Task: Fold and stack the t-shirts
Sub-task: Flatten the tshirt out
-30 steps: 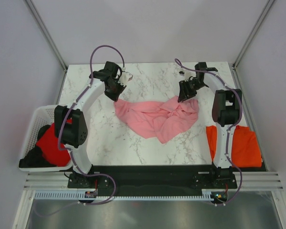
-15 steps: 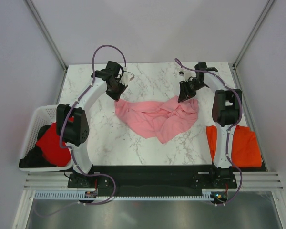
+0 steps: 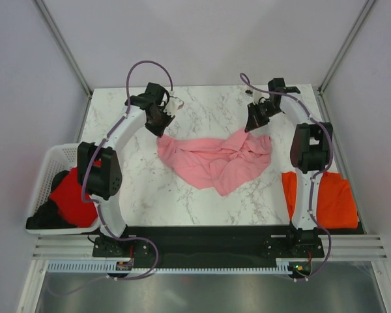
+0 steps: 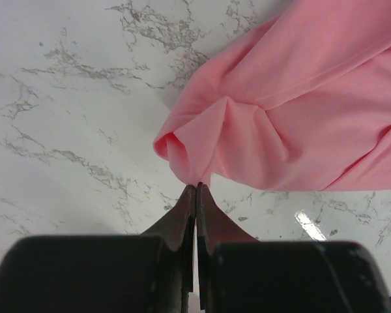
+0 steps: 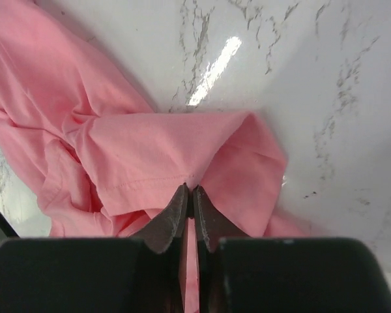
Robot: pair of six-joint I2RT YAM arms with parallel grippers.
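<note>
- Pink shirt (image 3: 215, 160) lies crumpled across the middle of the surface (image 3: 202, 107). Its long axis runs roughly 9 to 3 o'clock, and a loose lobe sags toward 6.
- Left hand (image 3: 158, 125) sits at the shirt's 10 o'clock corner. Its fingers are pressed fully together, with a small peak of pink cloth pinched at the tips.
- Right hand (image 3: 255, 124) sits at the 2 o'clock corner. Its fingers meet on a stitched hem, and pink cloth shows in the slit between them, so I judge that it grips that edge.
- Each hand holds the far corner on its own side, and the bulk of the cloth lies toward 6 o'clock from both, nearer the arm bases.
- The coming move likely turns on this: the two grips mark the ends of the far edge, so pulling them apart along 9–3 should draw that edge straight.
- The middle is bunched and twisted, and which side faces up cannot be told.
- Orange shirt (image 3: 329, 199) lies flat at the surface's 4 o'clock.
- Red shirt (image 3: 72, 199) sits in the basket (image 3: 52, 156) at 8 o'clock.
</note>
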